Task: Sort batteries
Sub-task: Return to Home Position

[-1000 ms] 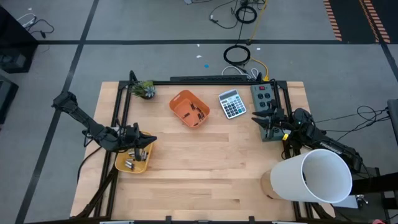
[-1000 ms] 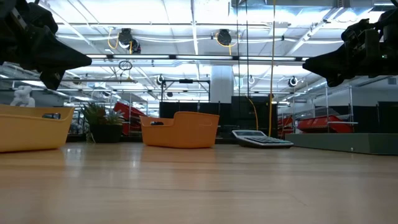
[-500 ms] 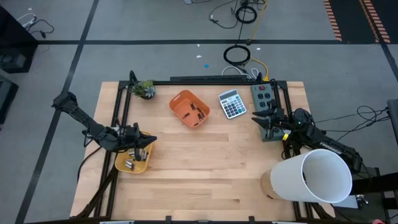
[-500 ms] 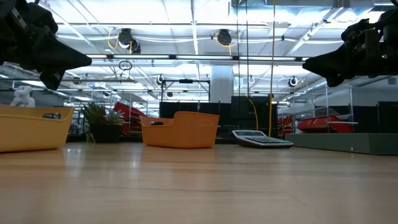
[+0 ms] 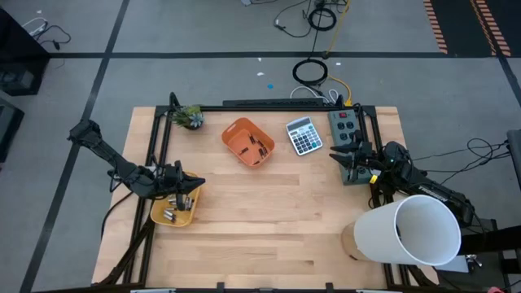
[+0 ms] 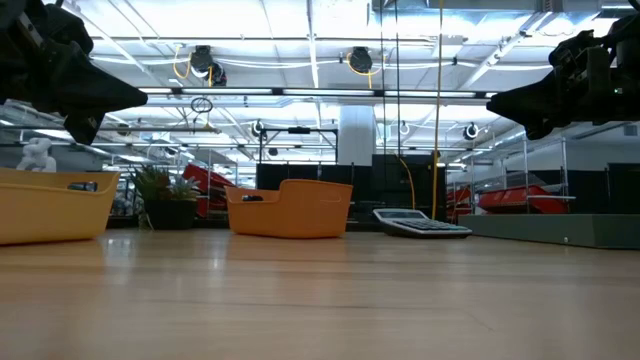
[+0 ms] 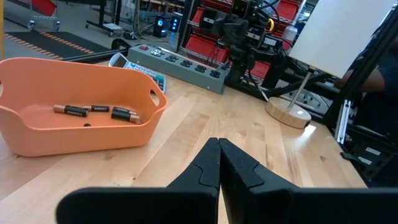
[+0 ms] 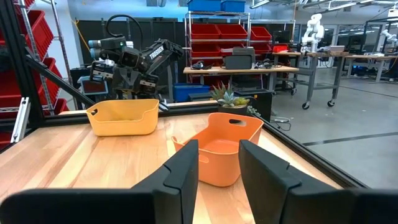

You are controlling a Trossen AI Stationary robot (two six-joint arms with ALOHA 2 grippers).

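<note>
Nothing has shifted since a moment ago: both arms hang where they were, and the bins and the rest sit just as before.

The left hand (image 5: 195, 182) hovers above the inner edge of the yellow bin (image 5: 159, 216), near the left side of the bench (image 5: 269, 220). From its own wrist camera its two fingers are pressed together with nothing between them (image 7: 219, 143). The right hand (image 5: 334, 155) hangs over the grey power strip (image 5: 346, 124) at the bench's right rear. Its fingers stand apart and hold nothing (image 8: 217, 149).

The only writing I can make out is white lettering on the left arm (image 8: 155, 56) in the right wrist view. It looks like "TROSSEN", though it is small. The keys of the calculator (image 5: 304, 135) are too small to read.

The orange bin (image 5: 238, 130) sits toward the back of the bench, just left of the calculator. The dark batteries (image 5: 259, 148) lie in it; the left wrist view shows them lying loosely along its floor, coppery ends showing (image 7: 93, 112). The silvery batteries (image 5: 169, 215) lie in the yellow bin, under the left hand. I see no battery loose on the wood.

A small potted plant (image 5: 190, 116) stands at the back left corner. A big white lampshade (image 5: 411, 230) looms over the front right one
</note>
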